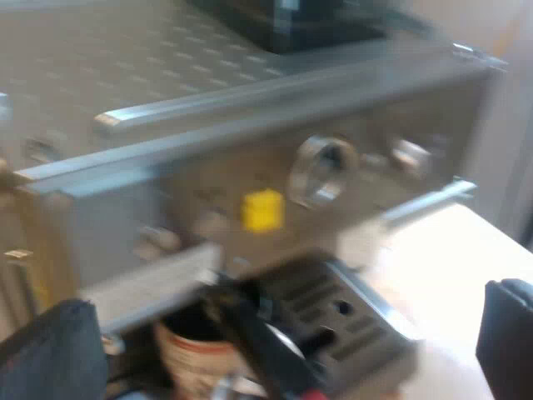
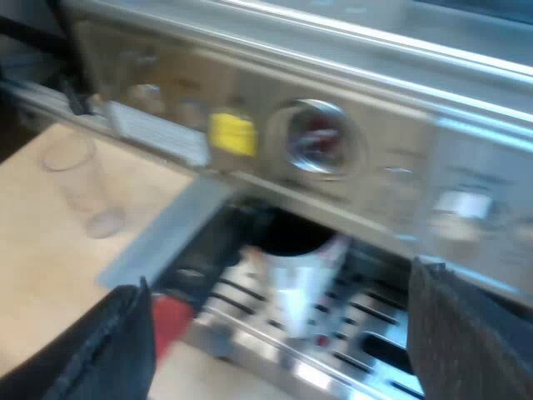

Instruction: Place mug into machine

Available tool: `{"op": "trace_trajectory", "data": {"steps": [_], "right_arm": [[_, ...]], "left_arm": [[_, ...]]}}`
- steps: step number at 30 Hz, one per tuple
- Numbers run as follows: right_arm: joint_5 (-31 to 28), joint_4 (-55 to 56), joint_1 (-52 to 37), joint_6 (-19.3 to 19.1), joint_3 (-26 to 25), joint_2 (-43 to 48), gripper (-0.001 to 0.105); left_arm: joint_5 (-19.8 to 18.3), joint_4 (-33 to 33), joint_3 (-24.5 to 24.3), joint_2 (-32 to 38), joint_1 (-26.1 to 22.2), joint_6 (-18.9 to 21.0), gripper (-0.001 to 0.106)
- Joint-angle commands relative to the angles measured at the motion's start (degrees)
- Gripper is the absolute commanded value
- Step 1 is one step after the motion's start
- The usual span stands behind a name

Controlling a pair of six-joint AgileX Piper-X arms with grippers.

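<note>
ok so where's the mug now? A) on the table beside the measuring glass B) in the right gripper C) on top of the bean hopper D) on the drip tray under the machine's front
D: the mug stands on the drip tray, below the front panel of the espresso machine.

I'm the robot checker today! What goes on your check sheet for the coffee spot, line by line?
Surface: light-coloured table.
Job's things: mug upright on the drip tray of the espresso machine, under its front. The holder's dark handle sticks out beside the mug, and its red end is near one right finger.
Clutter: measuring glass standing on the table beside the machine; yellow tag on the machine's front.
Grippers: left end effector open, holding nothing, facing the mug; right end effector open, holding nothing, facing the mug.
Cables: nothing seen.
Surroundings: nothing seen.
</note>
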State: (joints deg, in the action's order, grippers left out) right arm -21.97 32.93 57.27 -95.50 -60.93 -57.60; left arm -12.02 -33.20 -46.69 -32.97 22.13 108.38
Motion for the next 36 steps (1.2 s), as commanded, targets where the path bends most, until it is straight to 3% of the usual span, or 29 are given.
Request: {"op": "trace_trajectory", "data": {"steps": [1, 6, 10, 16, 19, 23, 36], "right_arm": [[3.72, 3.96, -7.38, -0.31, -0.90, 4.02, 0.066], [7.19, 9.27, -18.26, -1.37, -0.78, 8.63, 0.066], [14.74, 9.56, -29.79, -5.48, 0.05, 11.46, 0.066], [22.85, 9.55, -46.49, -7.28, 2.40, 14.82, 0.066], [23.65, 9.32, -52.55, -7.97, 4.65, 17.63, 0.066], [24.40, 9.32, -57.24, -9.66, 8.12, 24.01, 0.066], [24.37, 13.57, -57.76, -10.38, 16.31, 50.41, 0.066]], "left_arm": [[0.63, 0.45, -3.03, -2.39, -3.53, 0.73, 0.092], [0.66, 0.59, -5.79, -4.73, -10.24, 0.60, 0.092], [0.77, 0.91, -5.99, -4.72, -15.81, 0.48, 0.092], [4.49, -0.34, -5.99, -3.39, -21.62, -4.66, 0.092], [6.38, -3.11, -5.99, -1.10, -23.43, -6.24, 0.092], [8.88, -9.30, -5.99, 4.01, -23.12, -7.60, 0.092], [8.88, -23.18, -3.35, 24.03, -18.97, -8.97, 0.092]]}}
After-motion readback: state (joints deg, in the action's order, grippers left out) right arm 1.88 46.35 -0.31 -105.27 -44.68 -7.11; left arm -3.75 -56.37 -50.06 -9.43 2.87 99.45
